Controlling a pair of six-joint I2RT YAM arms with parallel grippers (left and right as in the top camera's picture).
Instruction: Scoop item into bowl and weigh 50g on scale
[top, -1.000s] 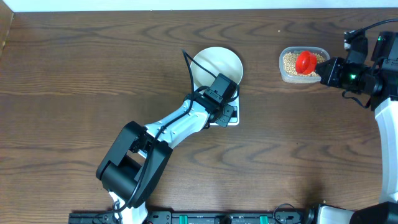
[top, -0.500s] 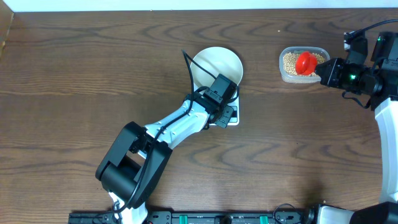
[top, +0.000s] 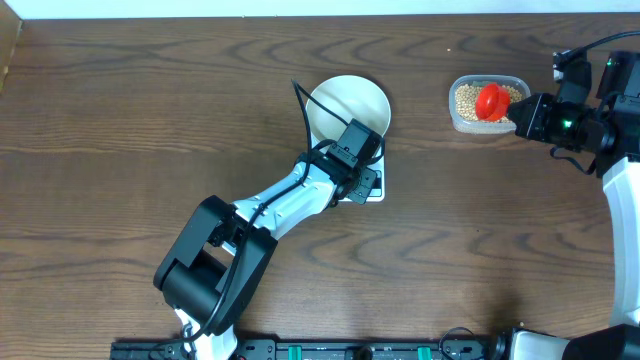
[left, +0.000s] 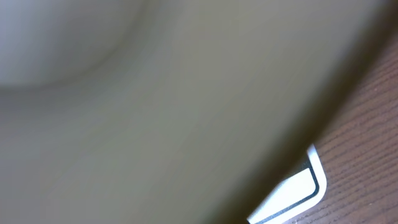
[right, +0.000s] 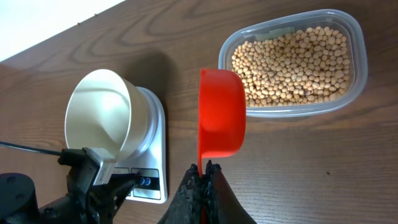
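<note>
The white bowl stands on the white scale at mid-table and looks empty in the right wrist view. My left gripper rests at the bowl's near side over the scale's front edge; a black finger lies by the two buttons. The left wrist view shows only the blurred bowl wall and a scale corner, not the jaws. My right gripper is shut on the handle of a red scoop, held over the clear tub of tan beans.
The clear tub sits at the far right of the wooden table, near my right arm. A black cable runs beside the bowl's left side. The left arm stretches diagonally from the front edge to the scale.
</note>
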